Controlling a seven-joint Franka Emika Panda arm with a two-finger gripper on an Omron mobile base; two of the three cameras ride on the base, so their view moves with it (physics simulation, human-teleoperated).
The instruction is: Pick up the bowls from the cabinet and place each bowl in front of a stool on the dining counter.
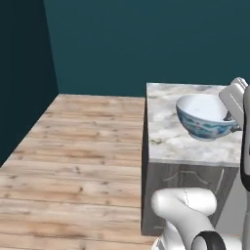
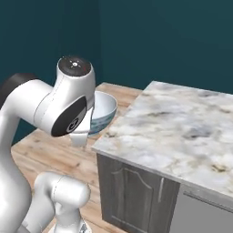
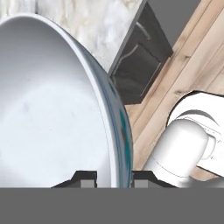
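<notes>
One bowl (image 1: pixel 204 117) hangs tilted in the pincer (image 3: pixel 113 177), whose two tips are closed on its rim, one inside and one outside. It is just off the counter's (image 2: pixel 182 132) near left corner, over wooden floor (image 1: pixel 73 156).

Marble dining counter (image 2: pixel 182 132) on wood floor (image 1: pixel 73 161), dk grey sides

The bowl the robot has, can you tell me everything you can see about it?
The bowl is round and looks like white porcelain, plain white inside, with blue-teal and red patterns around the outside. It is tipped a little and seems to be held beside the marble counter, near its corner, not resting on it. In the hand view the gripper pinches its rim, one fingertip inside and one outside. Nothing else touches it that I can see. Its foot can't be made out.
</notes>
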